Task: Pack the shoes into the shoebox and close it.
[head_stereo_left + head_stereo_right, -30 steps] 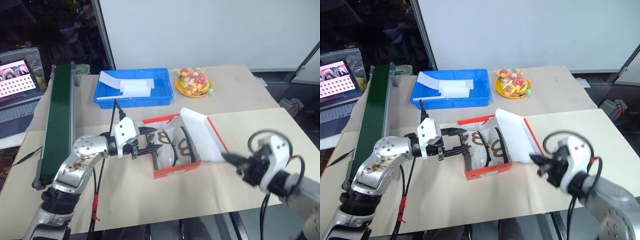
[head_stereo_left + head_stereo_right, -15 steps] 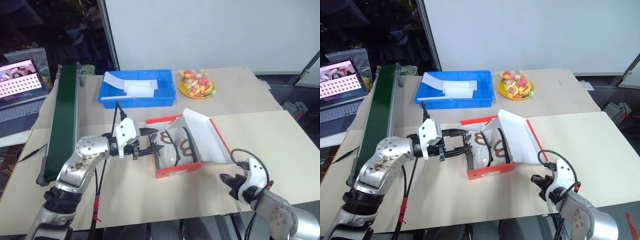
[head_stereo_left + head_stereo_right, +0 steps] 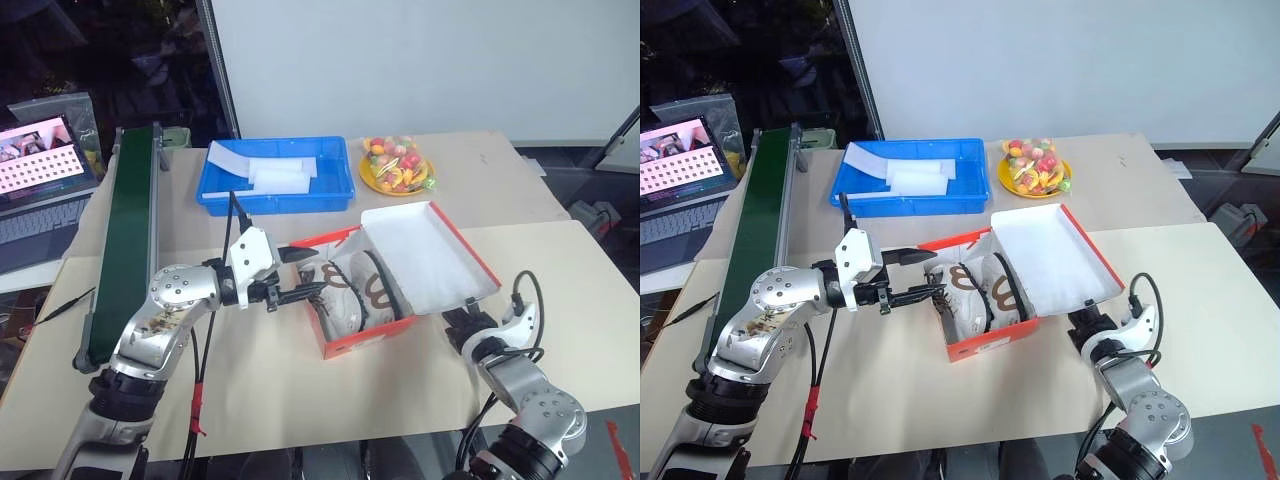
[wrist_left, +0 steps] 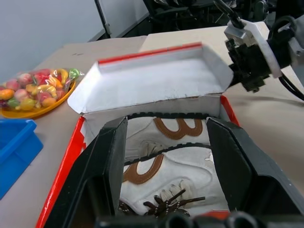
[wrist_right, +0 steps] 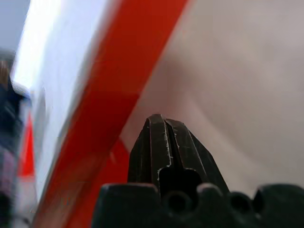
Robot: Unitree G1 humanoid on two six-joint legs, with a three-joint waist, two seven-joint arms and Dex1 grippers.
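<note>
Your right gripper (image 3: 462, 324) sits nearest you, fingers pressed together on nothing, low over the table (image 3: 560, 270) and just under the free edge of the open lid (image 3: 428, 252). Judging by that, the step in hand is closing the box — so push up and over from beneath that edge with the clenched tips, and sweep the lid toward the far-left wall in one smooth arc rather than jabbing, since thin cardboard will likely buckle at a point load. Further in, the shoebox (image 3: 366, 338) stands in the middle of the table with both shoes (image 3: 352, 288) lying inside, laces showing (nothing seems to poke above the rim, though the heel ends are partly hidden). On the box's other side your left gripper (image 3: 296, 275) hovers about level with the rim, fingers spread and empty, pointing across the opening — draw it back before the lid comes down, or use it to steady the near-left wall. The lid leans outward toward your right, well past upright.
</note>
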